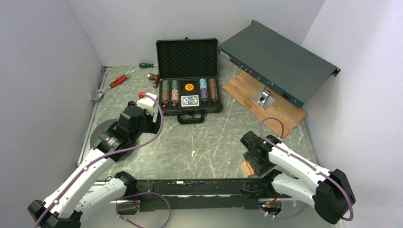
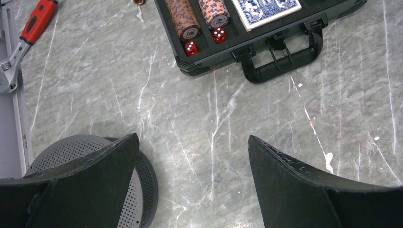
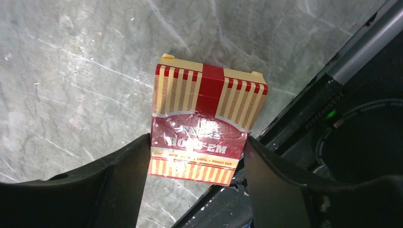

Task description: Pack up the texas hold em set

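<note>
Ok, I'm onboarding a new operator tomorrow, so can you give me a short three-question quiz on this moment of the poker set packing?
1. Short answer: which deck already lies in the black case?
2. True or false: the left hand is open and empty.
3. Pick one. The red card deck is: A) in the case, B) gripped by the right hand, C) under the left hand.

Key: 1 the blue card deck; 2 true; 3 B.
</note>
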Controlling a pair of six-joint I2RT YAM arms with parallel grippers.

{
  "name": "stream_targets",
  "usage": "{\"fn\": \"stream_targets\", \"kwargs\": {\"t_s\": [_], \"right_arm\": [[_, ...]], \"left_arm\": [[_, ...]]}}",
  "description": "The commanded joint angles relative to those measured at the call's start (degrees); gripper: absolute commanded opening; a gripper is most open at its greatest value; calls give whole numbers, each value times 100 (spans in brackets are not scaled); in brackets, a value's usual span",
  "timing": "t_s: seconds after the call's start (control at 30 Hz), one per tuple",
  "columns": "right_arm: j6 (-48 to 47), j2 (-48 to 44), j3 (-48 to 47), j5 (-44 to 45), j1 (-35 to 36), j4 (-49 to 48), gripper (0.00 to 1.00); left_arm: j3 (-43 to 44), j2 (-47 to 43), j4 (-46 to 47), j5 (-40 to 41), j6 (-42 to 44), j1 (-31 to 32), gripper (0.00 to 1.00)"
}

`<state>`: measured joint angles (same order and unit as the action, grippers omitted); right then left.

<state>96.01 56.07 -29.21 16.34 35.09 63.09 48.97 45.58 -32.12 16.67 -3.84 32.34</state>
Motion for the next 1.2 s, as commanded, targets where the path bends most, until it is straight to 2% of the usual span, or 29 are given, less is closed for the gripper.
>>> {"fn": "stream_targets", "kwargs": {"t_s": [0.0,0.07,0.23,0.4,0.5,0.63,0.73,0.8,0.87,1.03,1.17], "right_arm": [[-460,57,-132,439,15,-433,63],[-1086,211,-222,418,13,-853,61],[-2962,963,-797,297,15,-1985,62],[-5252,1610,-1308,-707,66,-3304,64],[-6003,1781,-1462,-1296,158,-3718,66],[-6681,2188,-1848,-1351,430,-3551,71],[-7115,2578,-2174,-1007,811,-3203,75],[-7262,2796,-2307,-786,1077,-3029,81],[-7322,2954,-2374,-617,1288,-2952,89],[-7080,3111,-2524,-208,1417,-2794,98],[-6979,3011,-2746,61,1417,-2587,100]], "left_arm": [[-2,-19,179,-47,58,-18,91],[-2,-14,170,-49,58,-17,91],[-2,-23,179,-60,58,-17,91],[-6,-23,188,-116,58,-18,91],[-10,-23,195,-118,58,-17,91],[-4,-8,197,-118,58,-17,91],[-2,10,192,-138,58,-19,91],[-2,19,191,-147,58,-17,91],[7,29,197,-144,58,-17,91],[-2,47,193,-136,59,-17,91],[-2,56,197,-130,58,-17,91]]}}
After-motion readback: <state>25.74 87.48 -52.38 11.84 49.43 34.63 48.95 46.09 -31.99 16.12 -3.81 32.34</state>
